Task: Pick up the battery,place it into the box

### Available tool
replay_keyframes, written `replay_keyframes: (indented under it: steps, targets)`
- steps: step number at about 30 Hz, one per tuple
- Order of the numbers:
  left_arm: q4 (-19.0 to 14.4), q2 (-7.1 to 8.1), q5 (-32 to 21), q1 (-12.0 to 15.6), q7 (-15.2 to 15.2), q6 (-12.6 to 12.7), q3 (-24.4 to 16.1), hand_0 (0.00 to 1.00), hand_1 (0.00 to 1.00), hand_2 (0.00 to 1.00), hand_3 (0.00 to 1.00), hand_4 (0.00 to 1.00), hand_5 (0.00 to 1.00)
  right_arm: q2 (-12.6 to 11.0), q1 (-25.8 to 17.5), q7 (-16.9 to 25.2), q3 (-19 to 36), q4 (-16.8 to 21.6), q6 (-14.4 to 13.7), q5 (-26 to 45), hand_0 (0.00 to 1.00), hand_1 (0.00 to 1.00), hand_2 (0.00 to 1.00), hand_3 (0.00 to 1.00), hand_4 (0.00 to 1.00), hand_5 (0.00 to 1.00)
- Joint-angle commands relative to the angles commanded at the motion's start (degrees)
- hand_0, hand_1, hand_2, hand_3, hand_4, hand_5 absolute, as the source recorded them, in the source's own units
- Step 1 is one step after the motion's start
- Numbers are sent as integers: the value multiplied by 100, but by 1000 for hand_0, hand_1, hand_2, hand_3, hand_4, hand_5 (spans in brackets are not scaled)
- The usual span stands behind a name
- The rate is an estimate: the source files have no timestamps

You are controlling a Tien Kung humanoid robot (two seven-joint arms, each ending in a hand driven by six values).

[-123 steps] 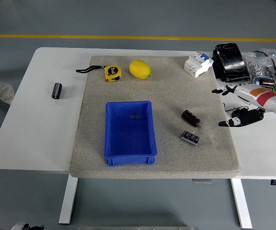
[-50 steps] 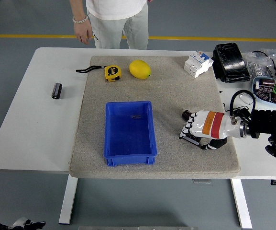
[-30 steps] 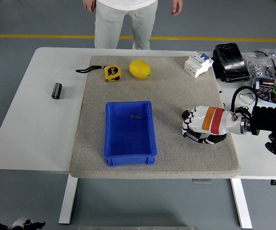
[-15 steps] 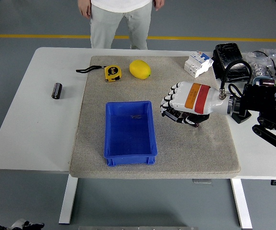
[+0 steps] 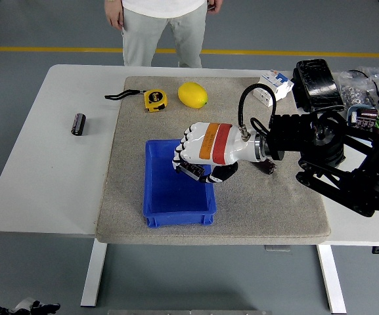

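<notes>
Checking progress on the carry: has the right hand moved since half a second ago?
Yes. The right hand, shut on a battery, has moved left across the mat and is now over the blue box.

A grey, smooth floor (image 5: 38, 26) fills the room around the white tabletop (image 5: 51, 170), which has rounded corners and stands on white metal legs (image 5: 96, 272). A yellow line (image 5: 44, 49) painted on the floor runs straight across behind the far edge. A grey, speckled mat (image 5: 268, 210) covers the middle of the tabletop and reaches its near edge. A person (image 5: 163, 29) in light trousers stands at the far side, arms hanging. The light is even, with soft shadows.
</notes>
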Motion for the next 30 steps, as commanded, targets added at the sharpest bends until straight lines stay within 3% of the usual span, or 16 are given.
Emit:
replay_keyframes:
  steps: [1, 2, 10, 17, 23, 27, 30]
  targets:
    - [-1, 1, 6, -4, 2, -2, -4, 773, 716, 714, 557, 606, 505, 31, 18, -4, 5, -14, 40, -1, 685, 683, 780, 914, 897, 162]
    - [-3, 3, 14, -8, 5, -4, -9, 775, 716, 713, 557, 606, 505, 53, 34, -7, 10, -26, 70, -5, 746, 760, 896, 966, 960, 167]
    - [-1, 6, 79, 6, 2, -18, -49, 773, 716, 713, 557, 607, 505, 1, 80, -14, 150, -78, 217, -32, 775, 786, 926, 983, 968, 161]
    - [-1, -2, 143, 46, 7, -23, -97, 774, 716, 713, 558, 606, 504, -300, 24, 129, 213, -192, 123, -57, 757, 761, 883, 968, 944, 152]
    - [-17, 0, 115, 50, 28, -40, -37, 772, 716, 712, 559, 607, 505, -535, -108, 201, 127, -704, -85, -83, 731, 739, 844, 943, 933, 169]
    - [-22, -2, 62, 58, 32, -41, -8, 772, 716, 712, 559, 607, 505, -676, -175, 259, -277, -1117, -491, -291, 720, 731, 835, 927, 942, 175]
    - [-25, -5, 41, 43, 28, -45, 21, 772, 716, 712, 559, 607, 505, -756, -251, 254, -576, -1431, -641, -362, 720, 731, 835, 927, 942, 175]
